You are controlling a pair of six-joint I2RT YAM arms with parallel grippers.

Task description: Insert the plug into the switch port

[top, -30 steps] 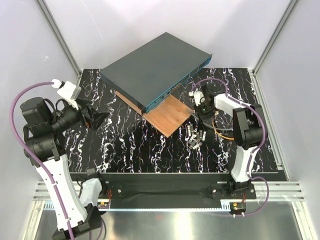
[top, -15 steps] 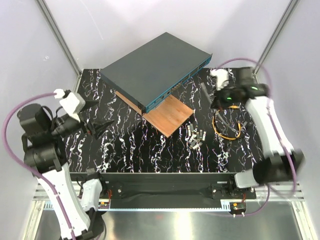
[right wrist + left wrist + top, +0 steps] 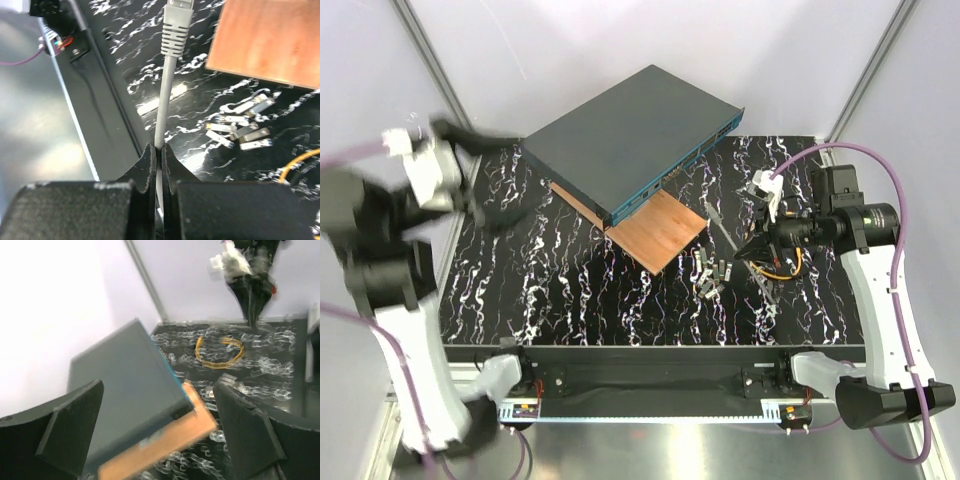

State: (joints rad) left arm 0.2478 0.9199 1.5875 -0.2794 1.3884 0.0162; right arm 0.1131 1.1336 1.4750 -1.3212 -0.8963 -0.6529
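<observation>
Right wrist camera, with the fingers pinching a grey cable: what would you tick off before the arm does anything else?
1. Grip: right gripper shut on the thin grey cable: ok.
2. Grip spot: held well behind the grey moulded plug, which may wobble: not ok.
3. Plug lined up with a port in the teal-blue port row of the flat dark grey switch box: not ok.
4. Left gripper open, empty, far from the plug: ok.
5. Loose orange cable loop beside the right gripper, free of it: ok.
</observation>
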